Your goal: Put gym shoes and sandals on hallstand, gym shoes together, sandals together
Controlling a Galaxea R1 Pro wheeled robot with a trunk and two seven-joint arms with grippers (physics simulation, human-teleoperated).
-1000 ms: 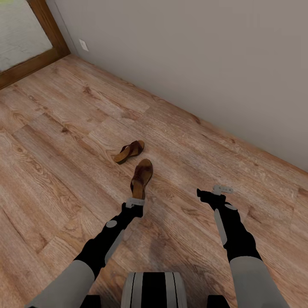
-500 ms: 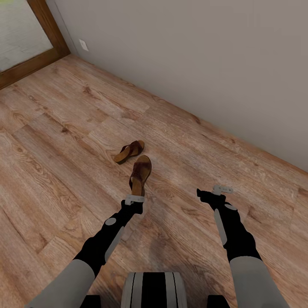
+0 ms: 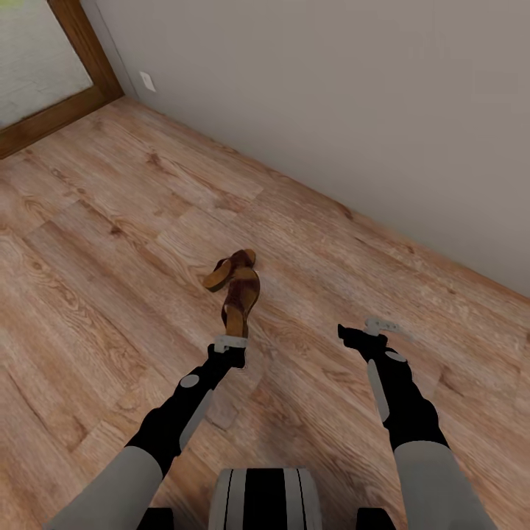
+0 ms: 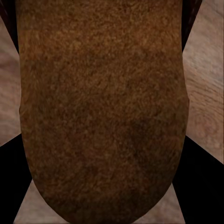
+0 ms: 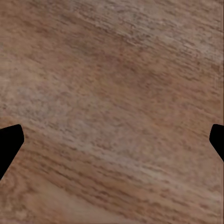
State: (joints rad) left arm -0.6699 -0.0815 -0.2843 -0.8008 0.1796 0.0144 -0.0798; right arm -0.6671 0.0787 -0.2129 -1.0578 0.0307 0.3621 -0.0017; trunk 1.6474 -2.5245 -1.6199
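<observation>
On the corridor floor [image 3: 110, 243], left gripper [image 3: 230, 344] clamps near sandal [image 3: 241, 298] (touching far sandal [image 3: 228, 268]); right gripper [image 3: 362, 329] spread, unloaded.

Your left gripper [image 3: 230, 343] reaches forward and low, jaws closed around a sandal's [image 3: 241, 294] heel end; your right gripper [image 3: 366, 329] hangs beside it, jaws spread wide and holding nothing

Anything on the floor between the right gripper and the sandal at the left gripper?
No. In the head view only bare corridor floor lies between the right gripper and the near sandal, which lies at the left gripper.
</observation>
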